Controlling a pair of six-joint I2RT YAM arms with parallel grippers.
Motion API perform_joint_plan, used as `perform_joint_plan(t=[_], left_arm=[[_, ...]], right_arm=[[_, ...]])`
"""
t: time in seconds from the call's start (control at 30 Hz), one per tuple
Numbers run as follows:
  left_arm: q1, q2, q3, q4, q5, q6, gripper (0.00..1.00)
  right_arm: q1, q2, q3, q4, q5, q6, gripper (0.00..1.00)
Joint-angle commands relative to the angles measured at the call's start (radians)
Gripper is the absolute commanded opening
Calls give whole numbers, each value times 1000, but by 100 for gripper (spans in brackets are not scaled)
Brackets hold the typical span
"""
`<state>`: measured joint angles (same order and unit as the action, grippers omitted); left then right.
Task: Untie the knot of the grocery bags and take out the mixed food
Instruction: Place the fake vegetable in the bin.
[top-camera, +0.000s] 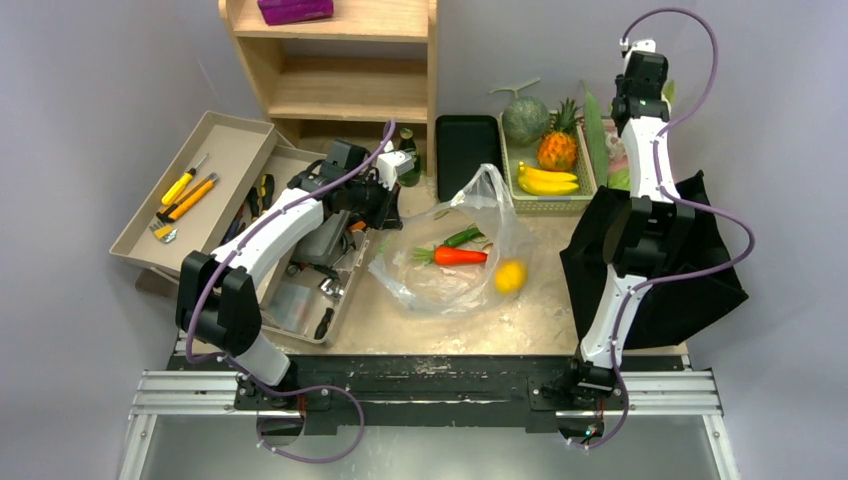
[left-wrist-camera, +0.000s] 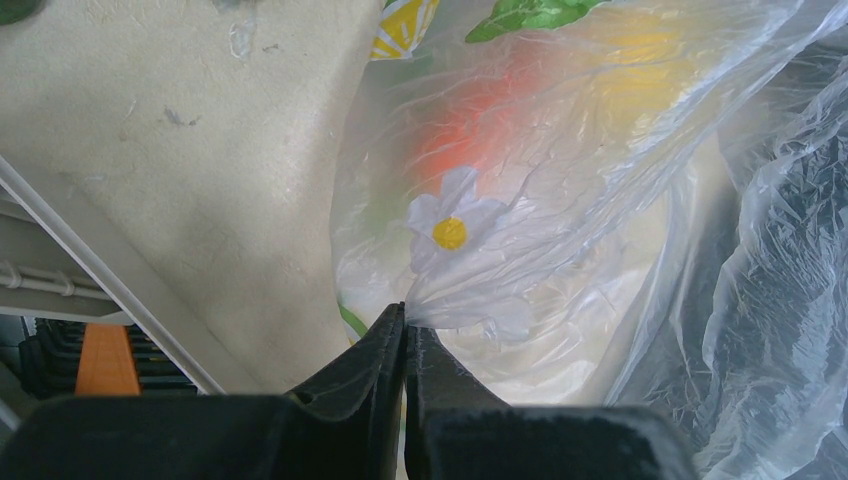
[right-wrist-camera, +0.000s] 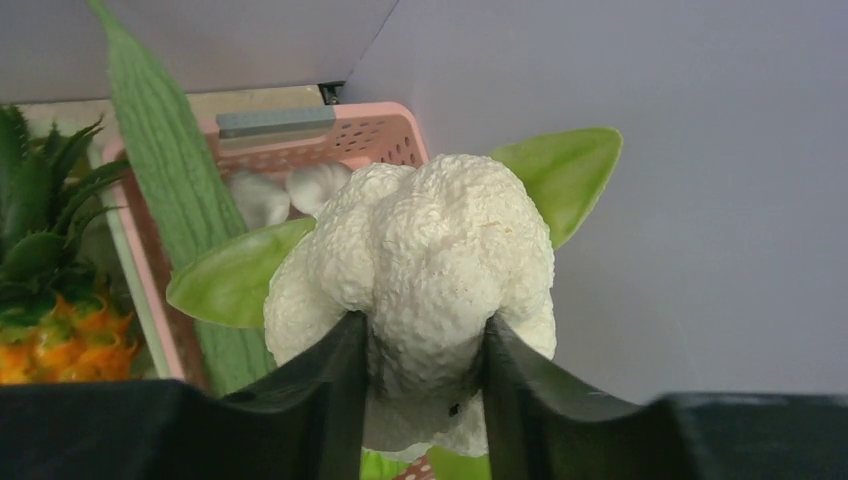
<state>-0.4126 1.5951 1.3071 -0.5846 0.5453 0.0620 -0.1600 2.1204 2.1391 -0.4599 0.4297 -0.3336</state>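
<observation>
The top view looks down from behind; wrist views sit close, sharing its plastic bag (top-camera: 450, 260) and pineapple (top-camera: 557, 150)

Both your arms are gripping.
Your left arm (top-camera: 290, 225) slants toward centre frame, its left gripper (left-wrist-camera: 405, 322) pinched tight on the plastic bag (left-wrist-camera: 560, 200); your right arm (top-camera: 650, 160) stretches to the upper right, its right gripper (right-wrist-camera: 425, 335) clamping a cauliflower (right-wrist-camera: 440, 240).

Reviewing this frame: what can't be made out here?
Top view: inside of the black cloth bag, dark and crossed by the right arm.
Left wrist view: contents of the plastic bag, only orange and yellow blurs through film.
Right wrist view: contents of the pink basket, mostly behind the cauliflower.
</observation>
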Motion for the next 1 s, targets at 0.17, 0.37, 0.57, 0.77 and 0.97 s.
perform_joint_plan(t=[0.17,0.37,0.57,0.77,0.97], left_arm=[[6,16,36,27,8,-18,3],[6,32,57,16,14,-20,3],[6,36,67,6,15,-16,2],[5,27,59,5,10,-14,2],[2,9,43,28,11,-26,1]], right_arm=[[-1,-10,97,30,-31,22,73],[1,-37,125,7,-37,42,88],[0,-62,83,28,-63,38,91],[48,-278,-54,-43,-769,78,86],[280,-574,-288,-116,-1371,-58,62]])
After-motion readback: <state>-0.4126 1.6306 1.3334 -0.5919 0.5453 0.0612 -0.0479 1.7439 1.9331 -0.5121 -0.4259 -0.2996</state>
